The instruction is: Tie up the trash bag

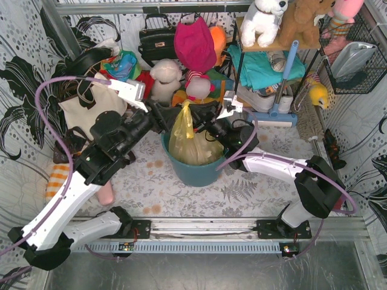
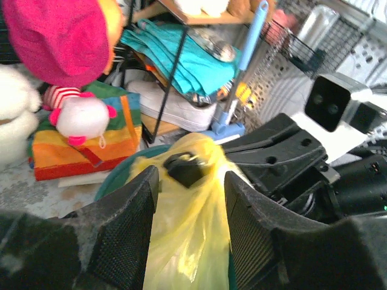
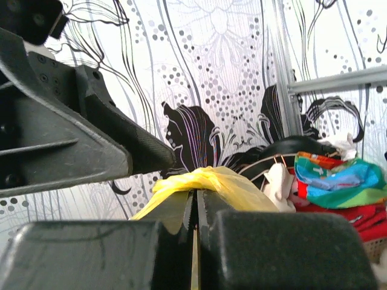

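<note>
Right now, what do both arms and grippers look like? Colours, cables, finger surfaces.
Left arm and right arm: white shells, black joints, each trailing a purple cable. Left gripper and right gripper: chunky matte-black fingers with cross-hatched pads. White camera box on each wrist.

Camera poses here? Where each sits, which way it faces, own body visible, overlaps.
Top external: overhead from behind, looking down on the trash bag in the teal bin; left arm, right arm show.
Left wrist: faces the teal cloth; left fingers, open, straddle the bag.
Right wrist: faces the patterned wall; right fingers pinch the bag.
Shared: all three see the bag.
</note>
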Tool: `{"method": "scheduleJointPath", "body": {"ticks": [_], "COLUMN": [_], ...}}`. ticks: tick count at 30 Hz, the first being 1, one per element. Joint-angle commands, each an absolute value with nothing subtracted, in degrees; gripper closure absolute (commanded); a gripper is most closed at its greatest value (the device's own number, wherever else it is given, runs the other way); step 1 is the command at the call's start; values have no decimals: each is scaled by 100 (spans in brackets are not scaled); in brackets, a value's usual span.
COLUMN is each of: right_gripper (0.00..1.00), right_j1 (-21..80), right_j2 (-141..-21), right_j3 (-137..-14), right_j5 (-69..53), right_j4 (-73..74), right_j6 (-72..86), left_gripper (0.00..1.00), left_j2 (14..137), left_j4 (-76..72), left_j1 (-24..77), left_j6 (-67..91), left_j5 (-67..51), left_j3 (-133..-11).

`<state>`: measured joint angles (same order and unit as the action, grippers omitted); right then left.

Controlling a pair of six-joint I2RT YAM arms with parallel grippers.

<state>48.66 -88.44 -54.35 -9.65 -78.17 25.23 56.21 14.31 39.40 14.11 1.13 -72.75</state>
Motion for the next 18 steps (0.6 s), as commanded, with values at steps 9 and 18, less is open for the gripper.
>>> {"method": "scheduleJointPath", "body": {"ticks": [9, 18], "right_gripper": [100, 100], "right_j1": [4850, 4850], "right_j2": [-9053, -9351], "right_j3": [-5551, -5643], "right_j5": [-967, -932], "right_j4": [-9077, -9653], "right_j6": [2250, 2642], "left_gripper": [45, 47], "left_j2": [5187, 5311], "left_j4": [1245, 758], "left_j1": [3950, 3946], "left_j6": [2065, 2231], "left_j5": [1245, 820], "left_j3": [-6902, -6335]}}
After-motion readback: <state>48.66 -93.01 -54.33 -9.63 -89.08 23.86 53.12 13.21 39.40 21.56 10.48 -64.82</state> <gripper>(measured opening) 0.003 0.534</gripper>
